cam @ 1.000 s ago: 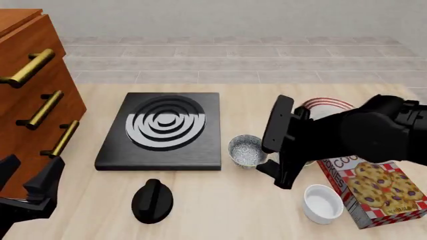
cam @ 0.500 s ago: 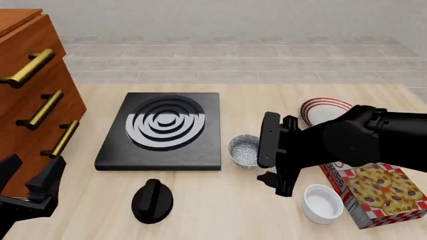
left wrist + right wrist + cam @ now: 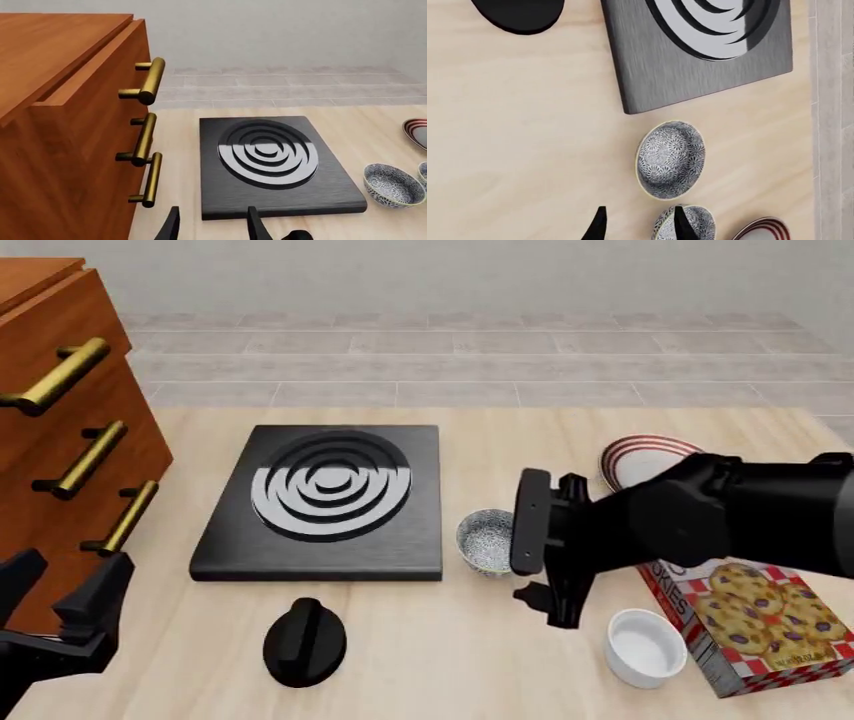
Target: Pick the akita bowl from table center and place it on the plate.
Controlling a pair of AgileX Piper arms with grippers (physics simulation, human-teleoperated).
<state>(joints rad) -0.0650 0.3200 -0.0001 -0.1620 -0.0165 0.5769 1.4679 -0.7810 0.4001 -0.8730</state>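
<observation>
The akita bowl (image 3: 489,541), on the worktop just beside the hob (image 3: 322,502) with the open, empty right claw (image 3: 537,563) close by, looks small, stiff, glazed and slippery, best pinched across its rim; the left claw (image 3: 212,225) is open, and the cookie box (image 3: 754,625) reads "COOKIES" only in part.

The bowl (image 3: 487,541) sits just off the black slab's (image 3: 324,502) near right corner, hemmed by that slab on its left and by the right hand (image 3: 537,572) hanging close on its right. A second bowl (image 3: 686,224) lies just beside it toward the striped plate (image 3: 638,458), leaving little gap between them. Behind the bowl, bare tabletop (image 3: 501,455) runs open to the far edge. Nearer the arms, the ramekin (image 3: 646,646) and cookie box (image 3: 754,625) crowd the front right. The wooden drawers (image 3: 67,455) wall off the left side.
</observation>
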